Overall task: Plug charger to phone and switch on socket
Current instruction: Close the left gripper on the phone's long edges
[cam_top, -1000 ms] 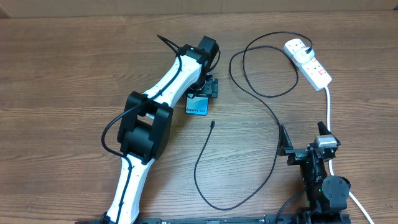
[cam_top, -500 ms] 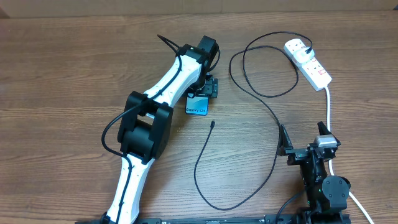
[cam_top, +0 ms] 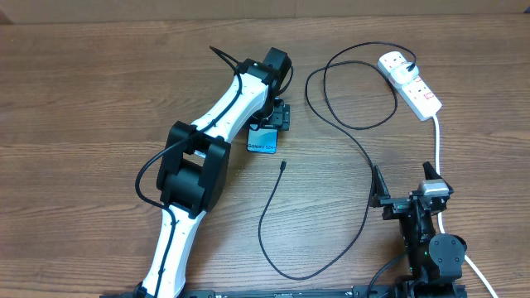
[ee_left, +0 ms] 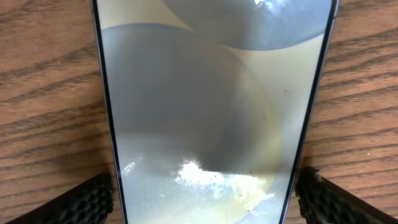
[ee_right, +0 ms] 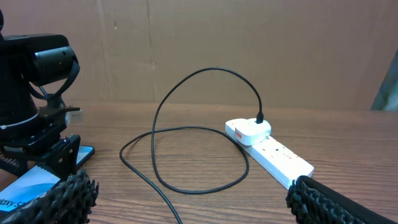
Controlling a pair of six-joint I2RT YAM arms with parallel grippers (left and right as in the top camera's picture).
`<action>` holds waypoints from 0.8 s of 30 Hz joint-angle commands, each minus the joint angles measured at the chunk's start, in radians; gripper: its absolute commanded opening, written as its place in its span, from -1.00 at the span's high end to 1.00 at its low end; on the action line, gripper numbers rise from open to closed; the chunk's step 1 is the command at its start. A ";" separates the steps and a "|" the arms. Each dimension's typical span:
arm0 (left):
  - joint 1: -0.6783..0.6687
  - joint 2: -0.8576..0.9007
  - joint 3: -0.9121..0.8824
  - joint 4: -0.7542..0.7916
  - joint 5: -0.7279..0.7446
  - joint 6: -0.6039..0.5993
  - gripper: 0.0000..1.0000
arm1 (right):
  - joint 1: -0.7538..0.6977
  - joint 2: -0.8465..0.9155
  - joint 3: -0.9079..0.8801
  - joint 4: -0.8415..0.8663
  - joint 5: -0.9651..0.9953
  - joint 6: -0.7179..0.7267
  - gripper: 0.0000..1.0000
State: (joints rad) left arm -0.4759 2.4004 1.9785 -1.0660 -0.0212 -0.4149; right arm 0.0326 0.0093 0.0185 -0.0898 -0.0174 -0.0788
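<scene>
One phone [ee_left: 205,112], one charger [cam_top: 262,219], one socket [cam_top: 411,83]; left fingers [ee_left: 87,202] astride phone, grip unclear; right fingers [ee_right: 62,199] wide, empty.

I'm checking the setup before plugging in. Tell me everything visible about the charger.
The charger is a long, thin black cable lying slack on the wooden table. Its white plug sits in the end outlet of the white power strip; from there the cable makes a wide loop, runs toward the robot, sweeps round and ends in a small connector tip. The tip lies free on the wood, near the phone but apart from it. Nothing holds it.
</scene>
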 commanded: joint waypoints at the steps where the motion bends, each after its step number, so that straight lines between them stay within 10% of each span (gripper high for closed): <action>1: 0.000 0.080 -0.022 -0.006 0.014 0.019 -0.73 | -0.004 -0.005 -0.010 0.006 0.013 -0.001 -1.00; 24: 0.000 0.079 -0.021 -0.024 0.014 0.019 -0.49 | -0.004 -0.005 -0.010 0.006 0.013 -0.001 -1.00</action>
State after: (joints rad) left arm -0.4759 2.4004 1.9793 -1.0721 -0.0174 -0.4110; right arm 0.0326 0.0093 0.0185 -0.0895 -0.0174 -0.0784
